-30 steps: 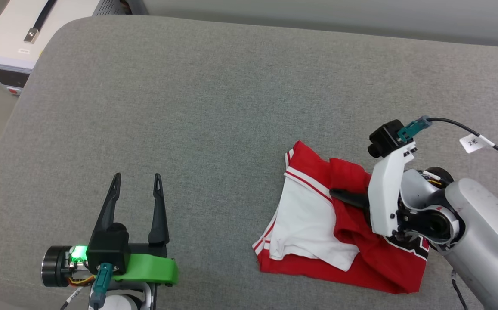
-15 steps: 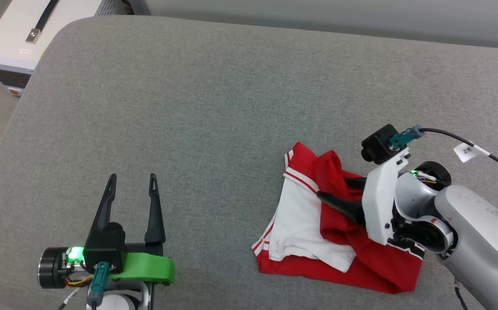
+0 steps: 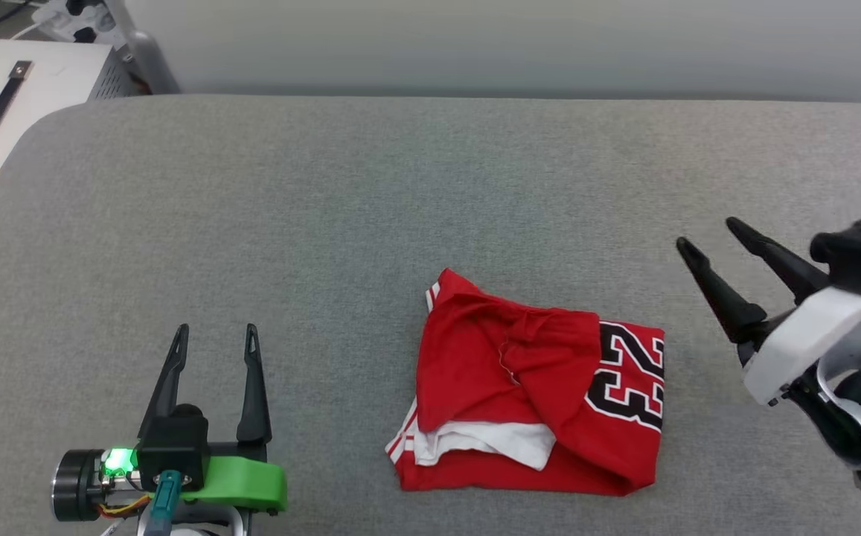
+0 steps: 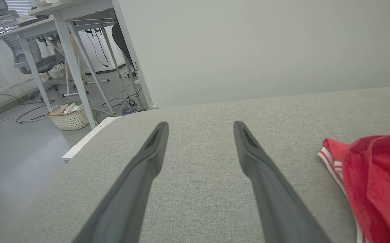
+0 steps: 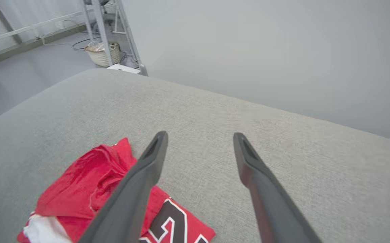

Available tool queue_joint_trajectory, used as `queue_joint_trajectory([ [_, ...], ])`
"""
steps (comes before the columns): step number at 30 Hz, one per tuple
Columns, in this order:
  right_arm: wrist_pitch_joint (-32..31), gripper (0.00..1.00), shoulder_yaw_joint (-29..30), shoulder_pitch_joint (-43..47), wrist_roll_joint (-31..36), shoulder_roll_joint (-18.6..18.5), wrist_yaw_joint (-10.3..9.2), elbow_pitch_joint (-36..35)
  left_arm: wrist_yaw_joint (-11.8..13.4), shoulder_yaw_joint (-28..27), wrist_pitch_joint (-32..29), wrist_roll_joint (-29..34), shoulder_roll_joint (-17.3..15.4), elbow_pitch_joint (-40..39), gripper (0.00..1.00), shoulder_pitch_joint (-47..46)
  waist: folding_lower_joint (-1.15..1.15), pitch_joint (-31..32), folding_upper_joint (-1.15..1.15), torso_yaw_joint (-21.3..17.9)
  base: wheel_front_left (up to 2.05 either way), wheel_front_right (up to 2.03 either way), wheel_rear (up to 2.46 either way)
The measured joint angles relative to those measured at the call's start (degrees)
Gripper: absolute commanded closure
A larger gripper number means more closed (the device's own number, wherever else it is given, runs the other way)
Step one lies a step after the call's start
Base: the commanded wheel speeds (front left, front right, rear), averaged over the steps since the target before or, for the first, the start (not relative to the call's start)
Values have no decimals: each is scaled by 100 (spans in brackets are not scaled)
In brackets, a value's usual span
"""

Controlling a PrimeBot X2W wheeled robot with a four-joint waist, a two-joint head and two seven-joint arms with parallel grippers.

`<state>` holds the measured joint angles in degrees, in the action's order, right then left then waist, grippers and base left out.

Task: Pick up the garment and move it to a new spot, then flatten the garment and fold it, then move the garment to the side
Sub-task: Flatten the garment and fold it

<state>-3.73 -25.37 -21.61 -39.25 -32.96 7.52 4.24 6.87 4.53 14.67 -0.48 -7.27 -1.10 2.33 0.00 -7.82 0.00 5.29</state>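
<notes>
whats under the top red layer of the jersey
A white layer pokes out from under the red fold of the garment at its near left corner, beside striped trim. How far it runs underneath is covered by red fabric.

A second ago the right pincer (image 3: pixel 704 231) was shut low among the red folds of the jersey (image 3: pixel 519 372), and half a second ago its jaws were parting there. Now it stands clear of the cloth, raised off to the right of it, jaws spread wide with nothing between them. The jersey has changed shape. The broad white sleeve panel (image 3: pixel 486 441) that lay open on its left is now mostly covered by a red layer and shows only as a strip towards the near edge. The black "23" (image 3: pixel 627 376) now lies uncovered on its right side. The head camera has also tilted, so the whole view is shifted.
</notes>
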Motion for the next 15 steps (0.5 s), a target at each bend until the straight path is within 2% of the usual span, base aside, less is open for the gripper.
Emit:
queue_joint_trajectory([
  [7, 1157, 0, 1424, 946, 1214, 886, 1, 74, 71, -12, 0, 1, -78, 11, 0, 97, 0, 220, 0, -364, 0, 0, 0],
  [10, 1467, 0, 1822, 1308, 1717, 1255, 1, -34, 94, -14, 0, 1, -104, 5, 0, 166, 0, 320, 0, -475, 0, 0, 0],
  [15, 1653, 0, 2201, 1848, 2162, 1867, 1, -357, 129, -43, 0, 0, -156, -68, 0, 309, 0, 472, 0, -596, 0, 0, 0],
])
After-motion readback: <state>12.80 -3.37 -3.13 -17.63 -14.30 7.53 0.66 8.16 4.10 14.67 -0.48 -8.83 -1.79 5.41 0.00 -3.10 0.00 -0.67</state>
